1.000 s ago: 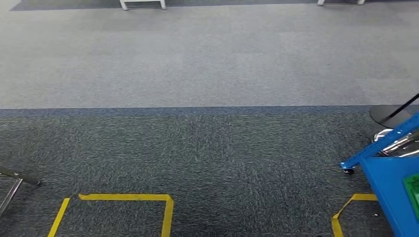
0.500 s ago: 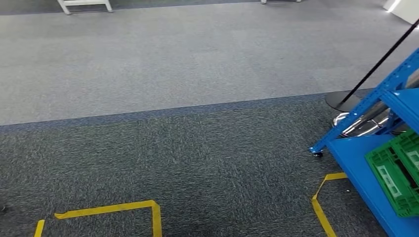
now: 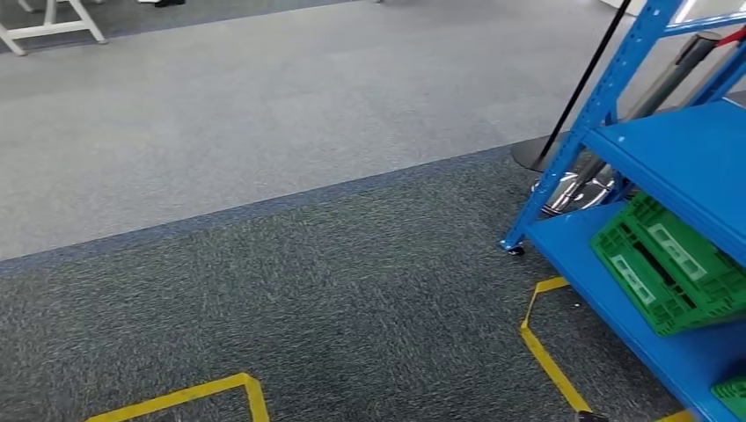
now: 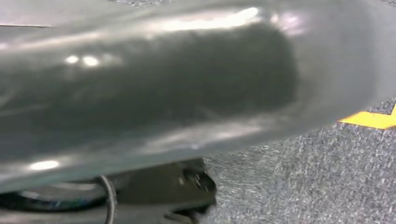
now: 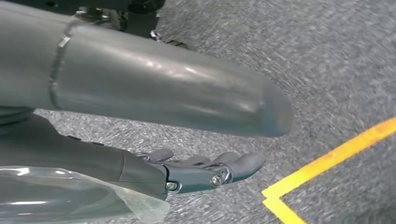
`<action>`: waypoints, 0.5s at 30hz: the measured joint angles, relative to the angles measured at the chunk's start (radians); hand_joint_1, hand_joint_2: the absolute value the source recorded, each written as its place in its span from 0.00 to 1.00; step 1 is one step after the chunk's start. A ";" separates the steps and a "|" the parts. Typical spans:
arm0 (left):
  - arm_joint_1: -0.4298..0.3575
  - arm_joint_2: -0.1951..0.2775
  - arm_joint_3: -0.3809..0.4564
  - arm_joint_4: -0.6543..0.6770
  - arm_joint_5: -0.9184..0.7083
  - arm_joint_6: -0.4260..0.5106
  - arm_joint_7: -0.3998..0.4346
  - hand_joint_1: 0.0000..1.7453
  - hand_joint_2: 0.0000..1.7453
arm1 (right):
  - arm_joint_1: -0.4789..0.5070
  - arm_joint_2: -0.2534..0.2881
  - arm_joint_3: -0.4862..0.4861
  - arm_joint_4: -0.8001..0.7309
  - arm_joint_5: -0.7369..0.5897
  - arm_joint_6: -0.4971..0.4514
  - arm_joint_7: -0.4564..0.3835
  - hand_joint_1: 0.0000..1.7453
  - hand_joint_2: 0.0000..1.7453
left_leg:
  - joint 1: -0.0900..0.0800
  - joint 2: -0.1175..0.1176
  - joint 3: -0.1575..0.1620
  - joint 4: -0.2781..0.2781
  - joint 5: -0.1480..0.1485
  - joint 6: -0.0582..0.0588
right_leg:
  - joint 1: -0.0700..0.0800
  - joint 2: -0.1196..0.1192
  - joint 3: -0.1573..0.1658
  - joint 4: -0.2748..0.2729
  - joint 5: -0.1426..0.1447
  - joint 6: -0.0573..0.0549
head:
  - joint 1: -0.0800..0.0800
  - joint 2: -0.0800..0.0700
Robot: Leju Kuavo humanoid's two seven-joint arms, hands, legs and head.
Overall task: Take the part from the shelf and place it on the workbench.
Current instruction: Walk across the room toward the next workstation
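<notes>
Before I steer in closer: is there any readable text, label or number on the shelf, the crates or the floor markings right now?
None can be read.
Green crate on the blue shelf: pale patches on its side that may be labels, too small and blurred to read.
Yellow floor tape: plain lines, no lettering.
Carpet: no signs or marks.
Right robot hand: no print visible.

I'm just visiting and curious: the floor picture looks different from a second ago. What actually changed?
The camera moved, not the things: the robot is turning right, so the blue shelf has come well into view, with a green crate on its lower level, while the yellow tape slid left. Nothing was picked up or let go. The right hand hangs over the carpet holding nothing.
</notes>
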 joint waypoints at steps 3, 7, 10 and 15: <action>0.001 -0.004 0.011 0.000 0.003 0.014 0.000 0.00 0.00 | -0.003 -0.006 -0.004 0.000 -0.015 0.012 -0.005 0.00 0.00 | 0.001 -0.014 0.023 -0.075 0.081 0.005 | 0.000 0.043 0.002 0.004 0.000 0.000 | -0.001 0.000; -0.001 -0.004 0.026 0.000 0.003 0.029 -0.001 0.00 0.00 | -0.012 -0.007 -0.033 0.000 -0.065 0.023 0.007 0.00 0.00 | 0.007 -0.090 0.092 -0.255 0.145 0.009 | -0.001 0.091 -0.014 0.015 0.002 0.017 | -0.001 0.000; -0.004 -0.001 0.031 0.000 0.002 0.046 0.003 0.00 0.00 | -0.006 -0.006 -0.060 0.000 -0.085 0.017 0.028 0.00 0.00 | 0.004 -0.061 0.094 -0.269 0.152 0.023 | -0.008 0.093 -0.036 0.021 0.002 0.036 | 0.000 0.000; -0.001 0.006 0.056 -0.001 0.023 0.049 0.007 0.00 0.00 | -0.010 0.012 -0.083 0.001 -0.084 -0.011 0.080 0.00 0.00 | 0.000 0.013 0.094 -0.278 0.156 0.039 | -0.009 -0.015 -0.162 0.266 -0.115 0.048 | 0.007 0.000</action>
